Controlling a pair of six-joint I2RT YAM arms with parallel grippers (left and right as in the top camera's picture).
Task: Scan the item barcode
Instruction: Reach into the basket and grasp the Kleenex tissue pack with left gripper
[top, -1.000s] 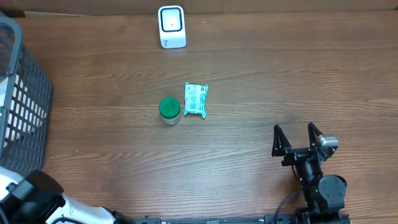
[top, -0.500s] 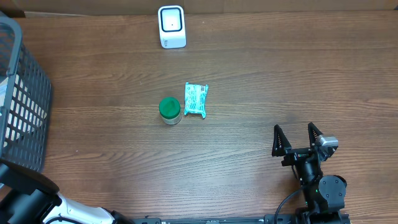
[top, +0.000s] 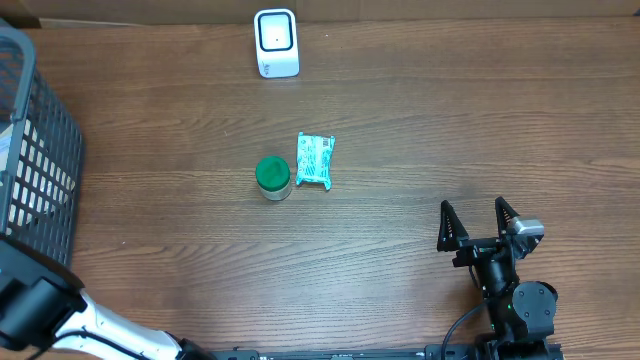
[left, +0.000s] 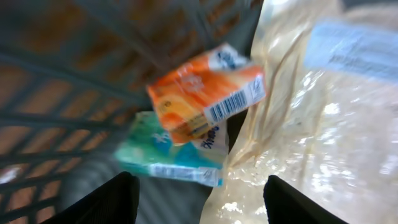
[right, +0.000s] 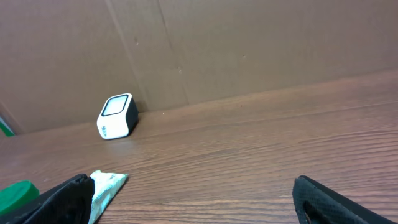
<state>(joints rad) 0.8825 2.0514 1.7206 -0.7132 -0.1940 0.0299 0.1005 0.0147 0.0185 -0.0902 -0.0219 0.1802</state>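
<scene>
Fingers spread and empty, the left gripper (left: 200, 186) hangs in the basket (top: 45, 160) above an orange packet (left: 205, 99) lying barcode-up on a teal packet (left: 165, 158); its arm has shifted left since a second ago. The right gripper (top: 480, 222) stays spread wide and unmoved, and the scanner (top: 276, 42) is unchanged at the far edge.

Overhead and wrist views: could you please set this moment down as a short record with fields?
scanner: upright at the far edge of the table
jar: green lid, mid-table, beside the teal packet
basket: at the left edge
basket contents: orange pack, barcode showing, lying over a green pack, beside a clear bag
left gripper: open, over the basket contents, holding nothing
right gripper: open, empty, near the front right
scan: not yet done
</scene>
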